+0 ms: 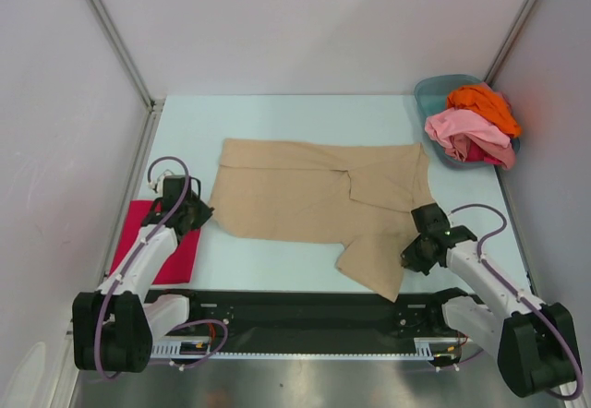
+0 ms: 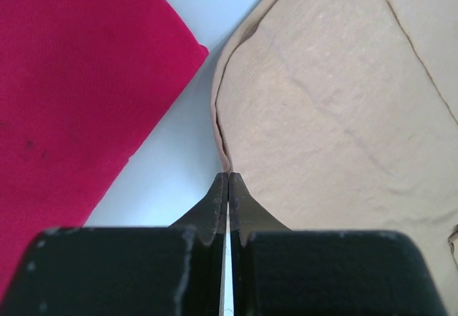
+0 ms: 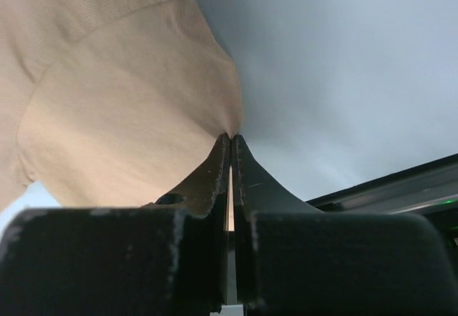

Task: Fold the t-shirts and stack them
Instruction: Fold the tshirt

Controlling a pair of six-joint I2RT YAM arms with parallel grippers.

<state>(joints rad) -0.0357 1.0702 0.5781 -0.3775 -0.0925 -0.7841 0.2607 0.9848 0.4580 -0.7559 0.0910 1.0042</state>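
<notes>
Teal plastic basin (image 1: 427, 90) at upper right held orange, pink and red t-shirts (image 1: 466, 129). Mid-frame on the surface (image 1: 277, 260) lay the tan t-shirt (image 1: 305, 191). The jaws of the left gripper (image 1: 194, 212) were clamped on its left edge, those of the right gripper (image 1: 416, 251) on its lower-right flap. Magenta-red t-shirt (image 1: 183, 253) lay lower left.

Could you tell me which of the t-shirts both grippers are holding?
The tan t-shirt, spread flat mid-table: left gripper and right gripper pinch its edges. The magenta one lies folded; pink one and orange one sit in the basin.
</notes>
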